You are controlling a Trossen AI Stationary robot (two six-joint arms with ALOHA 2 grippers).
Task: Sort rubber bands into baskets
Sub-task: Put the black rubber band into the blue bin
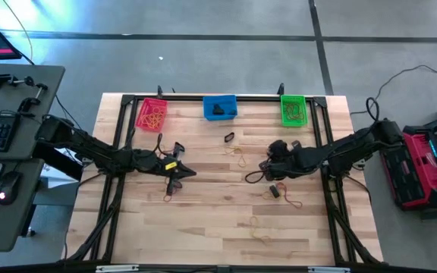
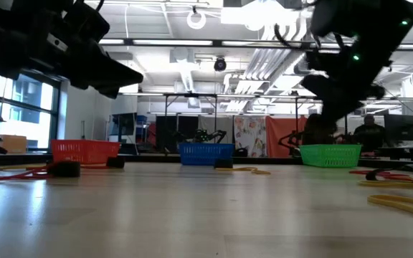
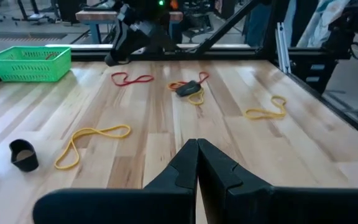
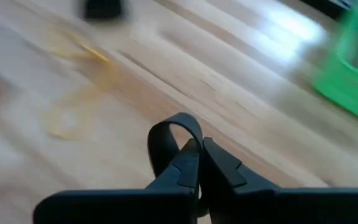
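right pincer (image 4: 199, 149) clenched on a black rubber band (image 4: 166, 140), lifted off the surface (image 1: 226, 220).
left pincer (image 3: 197, 149) clenched, holding nothing, over the surface's left half. red-pink basket (image 1: 152, 114), blue basket (image 1: 219, 107) and green basket (image 1: 293, 109) line the far edge; yellow band (image 3: 92, 140), red band (image 3: 131, 79) and other loose bands lie scattered mid-surface.

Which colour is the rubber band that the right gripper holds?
Black, seen best in the right wrist view.
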